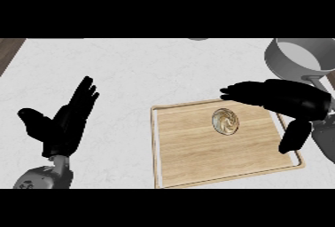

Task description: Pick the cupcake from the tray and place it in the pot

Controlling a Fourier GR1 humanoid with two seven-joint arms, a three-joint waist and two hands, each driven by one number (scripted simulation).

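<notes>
A cupcake with swirled cream frosting stands on the wooden tray, near the tray's far edge. My right hand hovers open over the tray's far right corner, its fingers stretched left just beyond the cupcake and its thumb hanging down to the cupcake's right. It is not touching the cupcake. The grey pot sits at the far right of the counter, behind that hand, its handle partly hidden. My left hand rests open at the left, fingers up.
The white marble counter stretches between the left hand and the tray. A dark wooden strip borders the counter at the far left.
</notes>
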